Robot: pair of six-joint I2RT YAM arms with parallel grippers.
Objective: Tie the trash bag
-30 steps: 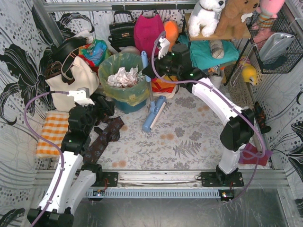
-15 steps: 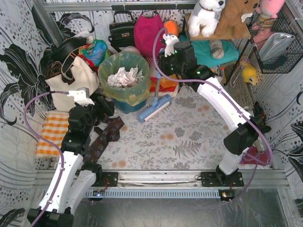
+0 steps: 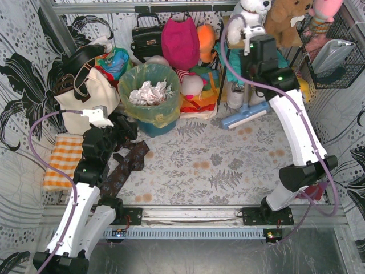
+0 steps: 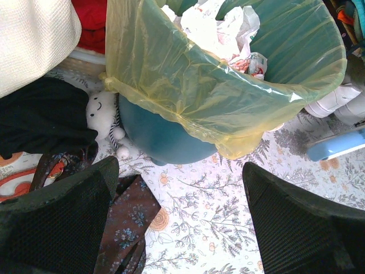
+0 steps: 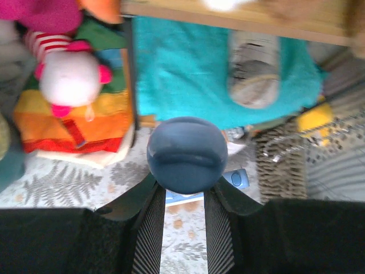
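The trash bag [image 3: 148, 94] is thin yellow-green plastic lining a round teal bin [image 3: 151, 127], its rim folded over the bin's edge and crumpled white paper inside. In the left wrist view the trash bag [image 4: 188, 74] fills the top, just beyond my left gripper [image 4: 182, 217], which is open over the floral mat with nothing between its fingers. My left gripper [image 3: 122, 128] hangs low at the bin's near left. Far right, my right gripper [image 3: 251, 60] is shut on the dark blue handle [image 5: 183, 153] of a blue floor brush [image 3: 244, 117].
A cream tote bag [image 3: 85, 97] stands left of the bin. A brown floral cloth [image 3: 128, 162] and an orange checked cloth [image 3: 63, 160] lie near my left arm. Bags, plush toys [image 3: 191, 85] and a shelf [image 3: 268, 40] crowd the back. A wire basket [image 3: 333, 51] hangs right.
My right arm has swung the blue brush from beside the bin over to the right, under the shelf. The left arm and the bag have not moved.
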